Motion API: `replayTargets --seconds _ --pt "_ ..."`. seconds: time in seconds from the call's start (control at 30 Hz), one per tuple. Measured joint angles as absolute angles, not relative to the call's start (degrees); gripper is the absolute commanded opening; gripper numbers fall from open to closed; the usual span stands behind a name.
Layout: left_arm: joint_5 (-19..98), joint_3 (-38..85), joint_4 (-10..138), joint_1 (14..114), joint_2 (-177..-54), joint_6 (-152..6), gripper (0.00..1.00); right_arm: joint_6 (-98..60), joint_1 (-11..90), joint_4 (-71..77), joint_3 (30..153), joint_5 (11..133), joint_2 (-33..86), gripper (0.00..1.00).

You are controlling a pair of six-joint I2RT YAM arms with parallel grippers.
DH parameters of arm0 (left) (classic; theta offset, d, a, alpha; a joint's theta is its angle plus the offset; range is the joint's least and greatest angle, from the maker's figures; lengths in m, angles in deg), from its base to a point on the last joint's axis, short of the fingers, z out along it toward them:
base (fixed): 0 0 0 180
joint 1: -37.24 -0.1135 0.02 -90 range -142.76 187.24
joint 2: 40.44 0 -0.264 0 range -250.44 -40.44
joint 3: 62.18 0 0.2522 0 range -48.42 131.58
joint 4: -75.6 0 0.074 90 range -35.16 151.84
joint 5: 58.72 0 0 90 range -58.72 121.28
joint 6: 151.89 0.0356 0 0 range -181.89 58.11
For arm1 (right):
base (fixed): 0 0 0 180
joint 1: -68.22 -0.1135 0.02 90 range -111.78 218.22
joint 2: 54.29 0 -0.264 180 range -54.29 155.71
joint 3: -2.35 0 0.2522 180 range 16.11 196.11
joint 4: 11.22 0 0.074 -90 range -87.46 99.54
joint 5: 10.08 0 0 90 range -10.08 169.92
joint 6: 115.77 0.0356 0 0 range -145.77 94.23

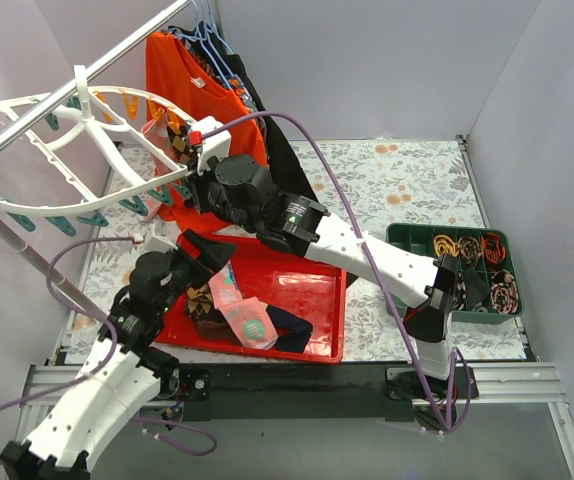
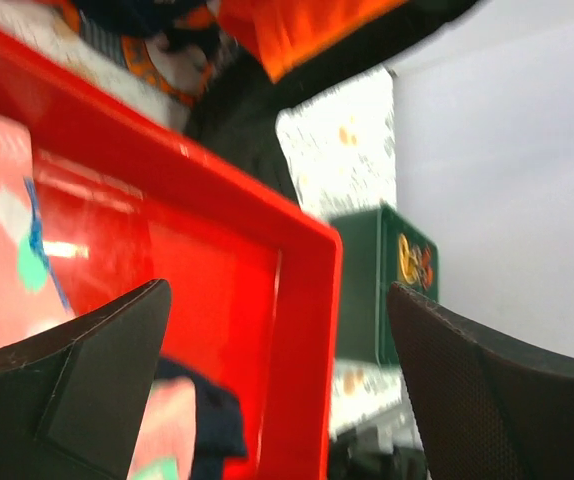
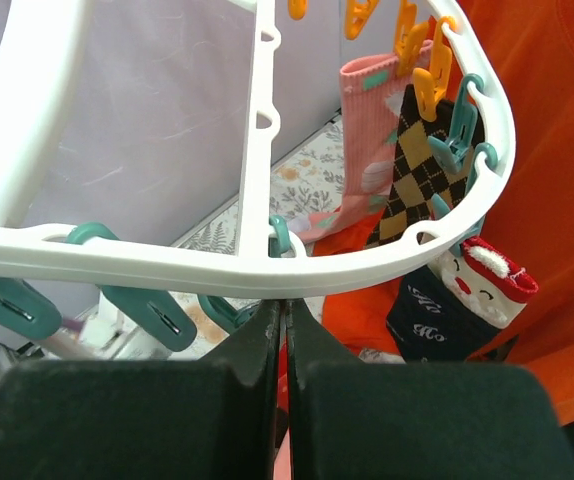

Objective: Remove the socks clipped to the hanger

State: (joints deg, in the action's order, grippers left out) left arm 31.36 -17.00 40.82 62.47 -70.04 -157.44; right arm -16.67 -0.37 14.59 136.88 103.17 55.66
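The white hanger [image 3: 217, 265] hangs at the upper left, its rim [image 1: 17, 103] lined with orange and teal clips. Three socks stay clipped to it: a pink one [image 3: 362, 150], a brown argyle one [image 3: 417, 170] and a navy one with a Santa face [image 3: 457, 300]. My right gripper [image 3: 285, 305] is shut, its tips right under the hanger's rim beside a teal clip [image 3: 279, 235], with nothing visible between the jaws. My left gripper [image 2: 277, 340] hangs open and empty over the red tray [image 1: 307, 290]. In the tray lie a pink sock [image 1: 242, 315], a navy sock [image 1: 287, 325] and an argyle sock [image 1: 202, 300].
An orange shirt [image 1: 182, 70] and a black garment [image 1: 282, 160] hang on the metal rail [image 1: 107, 60] behind the hanger. A green compartment box [image 1: 407, 240] of small items stands at the right. White walls close in on three sides.
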Motion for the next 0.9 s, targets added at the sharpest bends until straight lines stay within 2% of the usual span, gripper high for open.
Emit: replayTargets --seconds 0.2,0.37,0.47,0.63,0.73,0.77,0.8,0.83,0.87,0.9 --pt "24.04 -18.79 58.85 62.47 -83.92 -152.63 0.93 -15.4 -0.37 14.98 135.37 101.42 53.35 0.01" --pt "17.5 -22.57 78.04 62.45 -97.19 -142.49 0.96 -14.55 -0.37 15.07 135.28 99.8 52.97 0.01" --pt "15.08 -21.33 84.16 62.25 -106.02 -136.91 0.97 -14.0 -0.37 15.42 135.22 98.86 52.97 0.01" --pt "12.1 -15.32 90.52 61.66 -117.71 -131.08 0.94 -13.7 -0.4 15.68 135.22 97.59 52.97 0.01" --pt "10.86 -11.53 93.41 61.31 -122.61 -129.42 0.89 -13.67 -0.42 15.66 135.04 97.26 52.97 0.01" --pt "10.62 -10.09 94.13 61.29 -124.31 -128.87 0.86 -13.67 -0.42 15.47 134.67 97.2 52.86 0.01" --pt "10.49 -8.69 94.72 61.2 -125.97 -128.41 0.71 -13.65 -0.42 15.4 134.23 97.05 52.67 0.01" --pt "10.46 -7.29 95.31 61.16 -127.61 -127.8 0.62 -13.65 -0.42 15.4 133.8 97.0 52.52 0.01" --pt "10.38 -6.22 95.55 61.09 -128.88 -127.45 0.48 -13.65 -0.42 15.4 133.34 96.87 52.27 0.01" --pt "10.14 -5.24 95.86 61.05 -130.02 -126.88 0.25 -13.65 -0.42 15.47 132.94 96.83 52.12 0.02"
